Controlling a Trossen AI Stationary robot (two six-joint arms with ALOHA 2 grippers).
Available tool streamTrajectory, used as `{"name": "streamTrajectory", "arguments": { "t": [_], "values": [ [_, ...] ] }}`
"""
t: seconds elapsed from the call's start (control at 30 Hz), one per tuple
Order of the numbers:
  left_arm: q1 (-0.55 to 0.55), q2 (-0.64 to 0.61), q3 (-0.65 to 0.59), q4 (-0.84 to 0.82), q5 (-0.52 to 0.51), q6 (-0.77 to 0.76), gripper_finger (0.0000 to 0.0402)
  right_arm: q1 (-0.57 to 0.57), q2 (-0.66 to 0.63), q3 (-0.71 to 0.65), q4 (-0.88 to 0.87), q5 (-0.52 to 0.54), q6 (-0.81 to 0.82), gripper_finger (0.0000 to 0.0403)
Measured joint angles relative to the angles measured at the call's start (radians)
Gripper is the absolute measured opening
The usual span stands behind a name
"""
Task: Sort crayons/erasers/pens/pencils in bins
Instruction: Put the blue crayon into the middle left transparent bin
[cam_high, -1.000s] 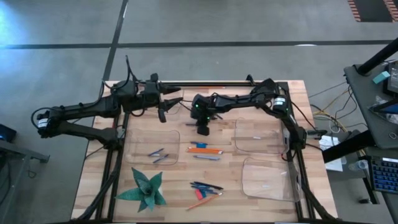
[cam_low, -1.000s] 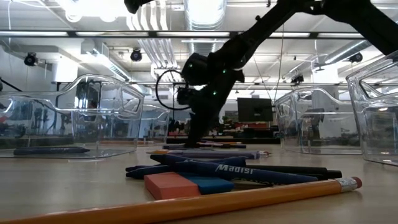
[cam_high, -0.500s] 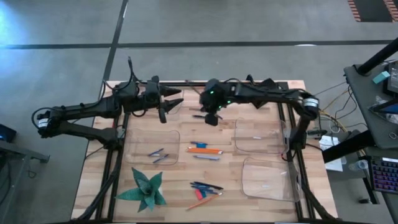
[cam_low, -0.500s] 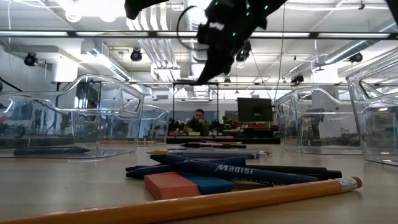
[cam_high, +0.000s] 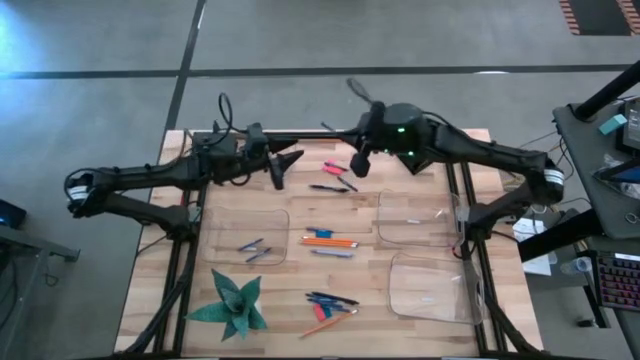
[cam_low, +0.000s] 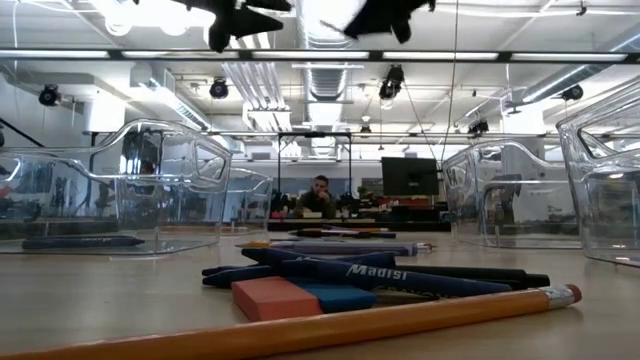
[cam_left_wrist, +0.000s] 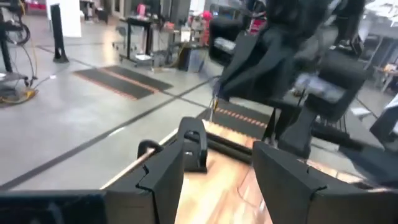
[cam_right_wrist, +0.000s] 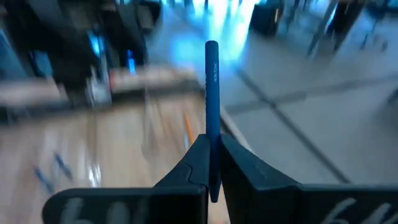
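Observation:
My right gripper (cam_high: 357, 164) hangs high over the table's far middle, shut on a slender blue stick (cam_right_wrist: 212, 87) with small print; I cannot tell whether it is a pen or a crayon. My left gripper (cam_high: 287, 165) stands open and holds nothing, high at the far left, pointing right. On the table below lie a pink eraser (cam_high: 332, 167) and three dark pens (cam_high: 325, 187). Orange pencils (cam_high: 330, 240) lie mid-table. Blue crayons (cam_high: 255, 250) lie in the left bin (cam_high: 225, 220). A mixed heap (cam_high: 330, 300) lies near the front. My right gripper pinches the blue stick between its two fingers (cam_right_wrist: 193, 158), close to one end (cam_right_wrist: 213, 186). The fingers lie across the stick, which sticks out of the hold for most of its length. It is lifted clear, high above the table.
Two more clear bins (cam_high: 415, 218) (cam_high: 430, 290) stand on the right. A green leafy plant stands front left. In the low view a long pencil (cam_low: 300, 330), a pink eraser (cam_low: 275, 297) and a blue crayon (cam_low: 380, 275) lie nearest.
My right gripper has risen from the table's middle, high and toward the far right. It has tipped from pointing down to nearly level and stayed shut. My left gripper has shifted a little toward the right.

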Motion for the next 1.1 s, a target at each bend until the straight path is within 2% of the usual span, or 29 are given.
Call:
{"name": "streamTrajectory", "arguments": {
  "t": [0.17,0.33,0.43,0.7,0.9,1.1],
  "values": [
    [0.000,0.084,0.004,0.182,0.002,0.027,0.0176,0.011,-0.024,-0.015,0.115,-0.017,-0.003,0.0013],
    [0.000,0.138,0.004,0.363,0.068,0.095,0.0176,0.012,-0.028,-0.015,0.178,-0.164,-0.008,0.0013],
    [-0.001,0.148,0.005,0.433,0.089,0.115,0.0176,0.012,-0.027,-0.015,0.201,-0.210,-0.008,0.0013],
    [0.000,0.148,0.009,0.497,0.146,0.134,0.0176,0.012,-0.026,-0.015,0.221,-0.250,-0.018,0.0013],
    [0.002,0.148,0.014,0.521,0.159,0.132,0.0176,0.023,-0.013,-0.015,0.283,-0.324,0.016,0.0013],
    [0.002,0.147,0.016,0.564,0.215,0.054,0.0176,0.042,0.012,-0.015,0.317,-0.324,0.018,0.0013]
  ]
}}
